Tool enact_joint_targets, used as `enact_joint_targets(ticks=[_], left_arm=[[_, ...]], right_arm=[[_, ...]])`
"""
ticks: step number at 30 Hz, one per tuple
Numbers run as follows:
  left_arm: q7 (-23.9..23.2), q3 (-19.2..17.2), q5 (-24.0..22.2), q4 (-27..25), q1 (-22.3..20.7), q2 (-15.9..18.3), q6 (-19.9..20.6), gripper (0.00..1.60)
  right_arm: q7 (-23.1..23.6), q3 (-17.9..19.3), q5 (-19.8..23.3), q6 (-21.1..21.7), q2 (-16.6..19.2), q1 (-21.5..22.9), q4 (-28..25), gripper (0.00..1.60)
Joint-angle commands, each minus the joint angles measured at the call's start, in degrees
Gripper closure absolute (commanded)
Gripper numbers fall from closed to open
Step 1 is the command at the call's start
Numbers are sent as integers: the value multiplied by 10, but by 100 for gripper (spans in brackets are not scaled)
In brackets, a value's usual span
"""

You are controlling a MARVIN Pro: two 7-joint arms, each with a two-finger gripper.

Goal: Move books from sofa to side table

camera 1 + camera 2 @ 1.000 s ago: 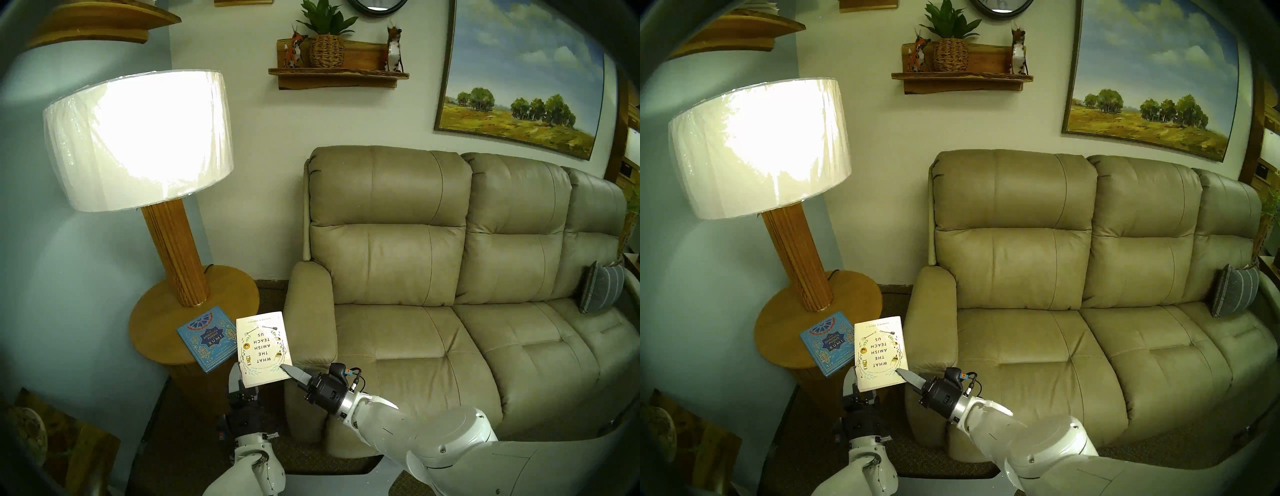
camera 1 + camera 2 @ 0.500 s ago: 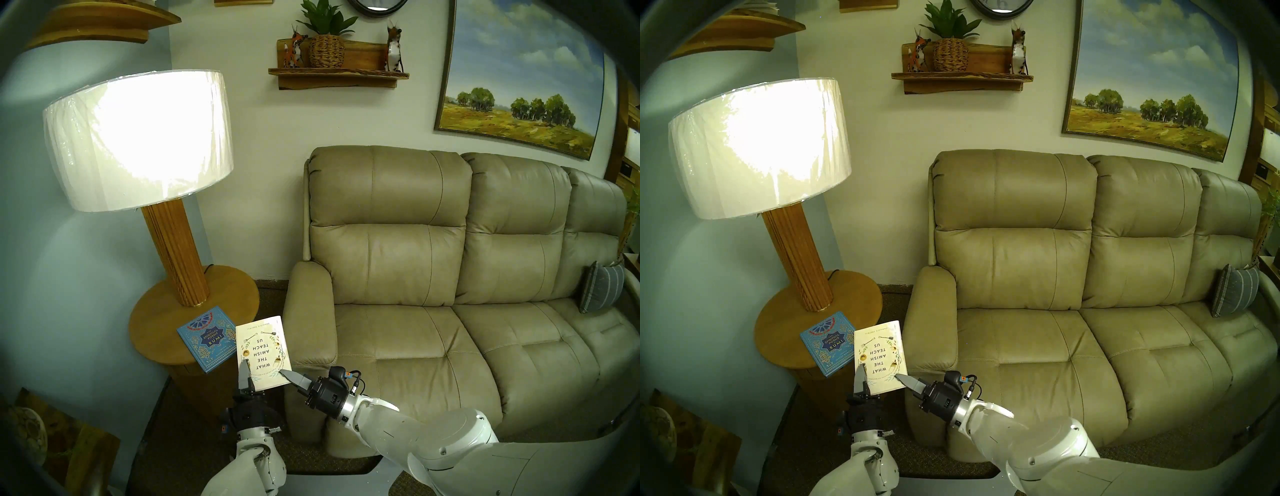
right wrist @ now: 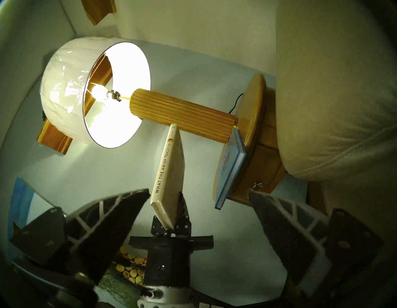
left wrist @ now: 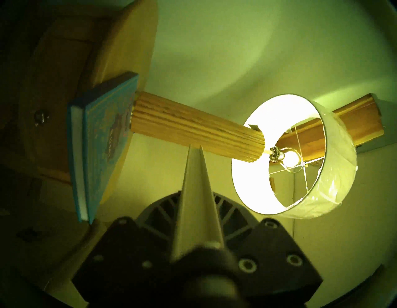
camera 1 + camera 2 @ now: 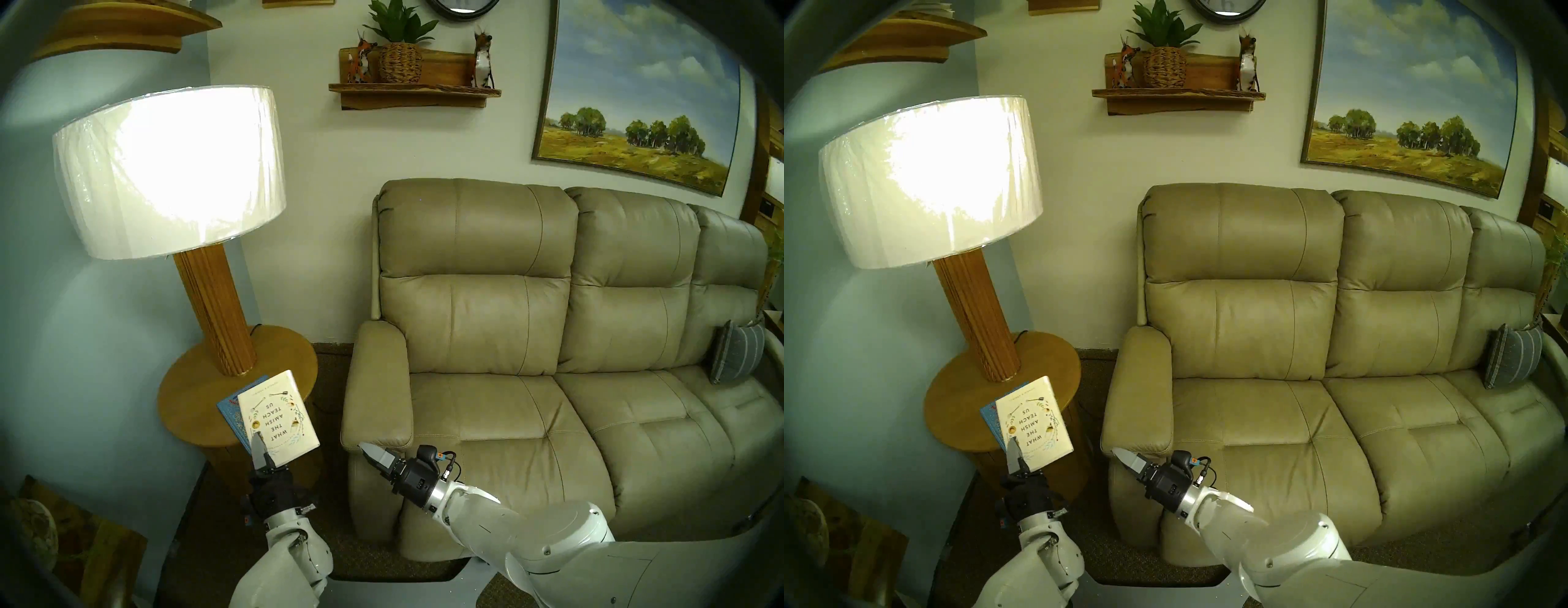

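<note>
Head L view: my left pincer (image 5: 259, 456) is clamped on the near corner of the white book (image 5: 278, 418), which hangs over the blue book (image 5: 231, 418) lying flat on the side table (image 5: 191, 395); long axis runs away from me toward the lamp post (image 5: 216, 305). Right pincer (image 5: 370, 453) sits apart from it, w/ nothing in it, by the sofa (image 5: 530, 382) armrest, so left arm is the one to set it down. Head R view: same layout; white cover is matte, hard-edged, thin. L wrist view: blue book (image 4: 96, 142) overhangs the round wood surface edge; ribbed post just behind it. R wrist view: right fingers (image 3: 107, 217) spread wide, and the white book (image 3: 169, 178) is off the blue one (image 3: 231, 170), tilted, not yet down.
</note>
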Motion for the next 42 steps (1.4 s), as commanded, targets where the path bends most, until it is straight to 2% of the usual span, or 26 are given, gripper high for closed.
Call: enact_joint_targets(ticks=[1, 6, 8, 10, 11, 13, 15, 16, 18, 19, 20, 21, 24, 26, 29, 31, 33, 35, 36, 37, 38, 42], left_arm=[[58, -34, -34, -70, -4, -6, -51, 160], [101, -37, -36, -105, 4, -4, -107, 160], [111, -36, -34, -113, 7, -1, -115, 160], [141, -36, -37, -127, 11, 5, -128, 160], [174, -30, -32, -143, 18, 12, -156, 160], [187, -32, -40, -147, 18, 9, -165, 160], [228, -29, -47, -170, 23, 13, -189, 160], [228, -29, -47, -170, 23, 13, -189, 160], [269, -23, -33, -186, 23, 21, -226, 160], [267, -22, -27, -185, 21, 19, -242, 160], [267, -22, -27, -185, 21, 19, -242, 160], [290, -18, -31, -198, 24, 25, -240, 160], [302, -17, -28, -203, 20, 26, -253, 160], [328, -10, -23, -211, 13, 34, -265, 160], [339, -7, -21, -210, 4, 38, -270, 160], [355, -7, -21, -205, -8, 43, -274, 147], [367, -9, -22, -200, -19, 46, -278, 160], [376, -9, -19, -195, -26, 51, -281, 160], [380, -8, -15, -191, -31, 54, -288, 156], [383, -9, -15, -187, -36, 54, -289, 132], [393, -11, -19, -185, -41, 56, -287, 127], [418, -10, -20, -165, -63, 63, -287, 142]], right_arm=[[7, 9, 7, 1, 10, -7, -3, 0], [16, 16, 10, 2, 17, -11, -7, 0], [18, 17, 10, 3, 18, -11, -7, 0], [20, 20, 10, 3, 20, -13, -9, 0], [21, 22, 10, 5, 21, -14, -10, 0], [21, 22, 10, 5, 22, -14, -11, 0], [23, 25, 10, 8, 22, -16, -13, 0], [23, 25, 10, 8, 22, -16, -13, 0], [25, 28, 11, 10, 22, -18, -17, 0], [26, 28, 11, 10, 22, -19, -18, 0], [26, 28, 11, 10, 22, -19, -18, 0], [25, 31, 11, 12, 23, -20, -20, 0], [25, 32, 11, 13, 22, -21, -22, 0], [24, 32, 10, 15, 21, -21, -24, 0], [25, 33, 10, 15, 20, -22, -26, 0], [25, 33, 10, 16, 20, -22, -27, 0], [24, 34, 10, 16, 19, -22, -29, 0], [23, 34, 11, 17, 20, -23, -31, 0], [23, 35, 11, 17, 20, -23, -31, 0], [23, 35, 11, 17, 20, -23, -33, 0], [22, 35, 11, 17, 19, -23, -34, 0], [22, 35, 10, 19, 18, -24, -37, 0]])
